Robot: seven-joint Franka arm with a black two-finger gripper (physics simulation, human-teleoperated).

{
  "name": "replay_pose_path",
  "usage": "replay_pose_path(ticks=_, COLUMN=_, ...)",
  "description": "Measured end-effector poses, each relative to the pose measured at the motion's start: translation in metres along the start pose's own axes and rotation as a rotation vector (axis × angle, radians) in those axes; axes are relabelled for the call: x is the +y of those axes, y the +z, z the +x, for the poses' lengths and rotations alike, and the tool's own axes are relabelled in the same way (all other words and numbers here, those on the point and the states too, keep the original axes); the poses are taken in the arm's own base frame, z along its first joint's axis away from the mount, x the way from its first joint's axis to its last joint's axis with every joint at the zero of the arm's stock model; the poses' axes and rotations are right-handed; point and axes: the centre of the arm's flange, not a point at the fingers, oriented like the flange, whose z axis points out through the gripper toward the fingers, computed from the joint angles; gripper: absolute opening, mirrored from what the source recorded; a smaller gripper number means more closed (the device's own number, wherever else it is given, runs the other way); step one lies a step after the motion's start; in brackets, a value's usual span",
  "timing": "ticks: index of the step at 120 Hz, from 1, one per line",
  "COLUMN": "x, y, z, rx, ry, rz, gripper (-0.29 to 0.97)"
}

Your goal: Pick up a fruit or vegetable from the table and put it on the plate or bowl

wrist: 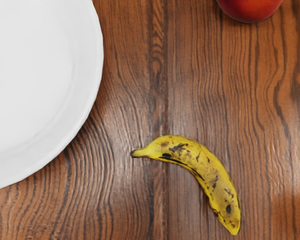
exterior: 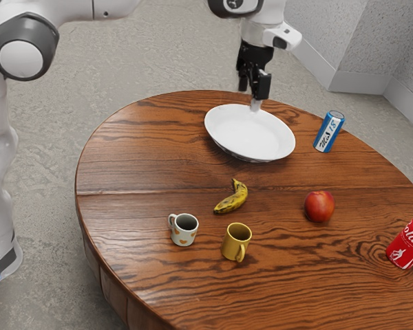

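Note:
A spotted yellow banana [exterior: 232, 198] lies near the middle of the round wooden table [exterior: 138, 158]. A red apple [exterior: 319, 205] sits toward the exterior view's right of it. The empty white plate [exterior: 250, 132] rests behind them. My gripper [exterior: 253, 96] hangs high over the plate's far rim, open and holding nothing, well away from both fruits. In the wrist view the banana [wrist: 200, 175] lies on bare wood beside the plate [wrist: 35, 85], and the apple [wrist: 249, 9] peeks in at the edge.
A white mug [exterior: 184, 229] and a yellow mug [exterior: 235, 241] stand in front of the banana. A blue can [exterior: 328, 130] stands to the plate's right, and a red cola can [exterior: 407, 243] lies at the table's right edge.

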Motion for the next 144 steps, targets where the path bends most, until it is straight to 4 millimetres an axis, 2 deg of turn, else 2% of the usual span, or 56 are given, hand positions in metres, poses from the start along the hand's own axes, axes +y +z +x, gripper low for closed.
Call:
replay_pose_path(ticks=19, x=-0.012, y=-0.004, z=0.002, rx=0.017, ry=-0.008, rz=-0.004, gripper=0.68)
replay_pose_path(ticks=31, x=-0.011, y=-0.010, z=0.003, rx=0.034, ry=0.001, rz=0.000, gripper=0.68)
replay_pose_path(ticks=43, x=0.005, y=-0.017, z=0.033, rx=0.085, ry=0.026, rz=0.026, gripper=0.68)
replay_pose_path(ticks=60, x=0.027, y=0.027, z=0.068, rx=0.088, ry=0.060, rz=0.045, gripper=0.68)
replay_pose_path(ticks=74, x=0.026, y=0.045, z=0.081, rx=0.098, ry=0.063, rz=0.055, gripper=0.68)
replay_pose_path(ticks=81, x=0.029, y=0.056, z=0.096, rx=0.106, ry=0.065, rz=0.063, gripper=0.68)
replay_pose_path(ticks=90, x=0.023, y=0.066, z=0.131, rx=0.139, ry=0.048, rz=0.077, gripper=0.68)
replay_pose_path(ticks=97, x=0.018, y=0.080, z=0.142, rx=0.129, ry=0.041, rz=0.073, gripper=0.68)
replay_pose_path(ticks=103, x=0.027, y=0.093, z=0.153, rx=0.129, ry=0.056, rz=0.073, gripper=0.68)
replay_pose_path(ticks=122, x=0.044, y=0.148, z=0.164, rx=0.054, ry=0.087, rz=0.042, gripper=0.68)
replay_pose_path(ticks=144, x=0.065, y=0.159, z=0.162, rx=0.025, ry=0.120, rz=0.011, gripper=0.68)
